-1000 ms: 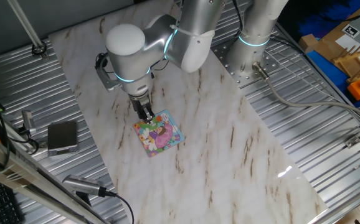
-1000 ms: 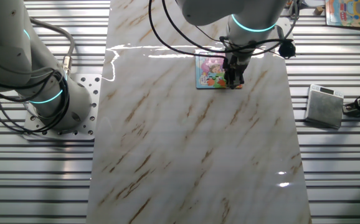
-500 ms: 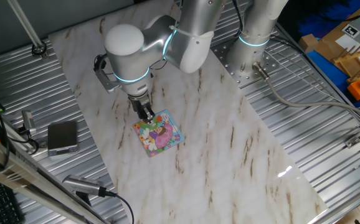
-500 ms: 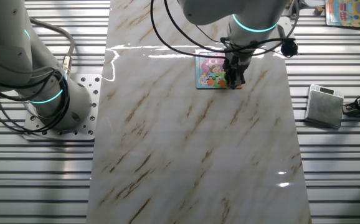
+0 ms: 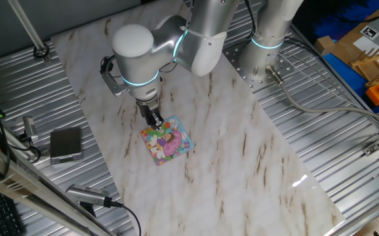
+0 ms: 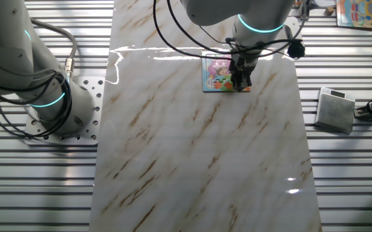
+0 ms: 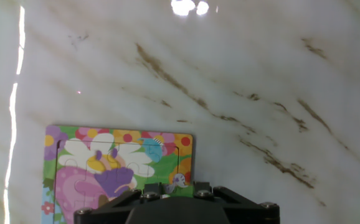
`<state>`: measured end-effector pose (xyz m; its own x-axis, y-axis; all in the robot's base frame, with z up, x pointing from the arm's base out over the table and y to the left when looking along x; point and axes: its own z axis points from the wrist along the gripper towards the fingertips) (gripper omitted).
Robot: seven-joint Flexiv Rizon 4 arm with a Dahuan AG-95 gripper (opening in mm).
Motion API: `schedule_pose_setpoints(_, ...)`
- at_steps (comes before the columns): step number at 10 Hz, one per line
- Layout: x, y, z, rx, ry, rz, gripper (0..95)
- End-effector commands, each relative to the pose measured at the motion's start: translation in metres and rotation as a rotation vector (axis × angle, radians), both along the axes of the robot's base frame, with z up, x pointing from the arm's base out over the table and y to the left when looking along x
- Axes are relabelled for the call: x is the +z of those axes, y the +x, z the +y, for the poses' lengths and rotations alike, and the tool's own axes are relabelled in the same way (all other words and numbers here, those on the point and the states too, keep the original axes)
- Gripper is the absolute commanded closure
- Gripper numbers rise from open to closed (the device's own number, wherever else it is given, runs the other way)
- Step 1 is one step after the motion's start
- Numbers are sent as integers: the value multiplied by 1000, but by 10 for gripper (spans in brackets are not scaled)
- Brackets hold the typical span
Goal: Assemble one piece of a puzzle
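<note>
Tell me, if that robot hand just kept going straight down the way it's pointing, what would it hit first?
Most likely the puzzle. The hand points down at the puzzle's edge nearest the arm, with the marble table right beside it. Whether the fingertips already touch the puzzle, or hold anything, is hidden.

From my seat, the gripper (image 5: 155, 122) fingertips sit over the puzzle (image 5: 168, 141) at its 11 o'clock corner in one fixed view, and I cannot tell whether they are open or closed. In the hand view the black gripper body fills the 6 o'clock edge and hides part of the puzzle (image 7: 114, 165), whose lower part runs off the frame. The piece is too small or hidden; I cannot pick it out anywhere.
</note>
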<state>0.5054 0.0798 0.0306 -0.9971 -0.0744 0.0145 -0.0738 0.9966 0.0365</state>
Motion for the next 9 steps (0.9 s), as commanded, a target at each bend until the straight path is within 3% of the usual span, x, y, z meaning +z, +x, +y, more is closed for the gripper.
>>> schedule_pose_setpoints(1,-3,0,3,-15,-1,-3,950)
schedule_pose_setpoints(9,-8,-16,9,-22,6,-2,950)
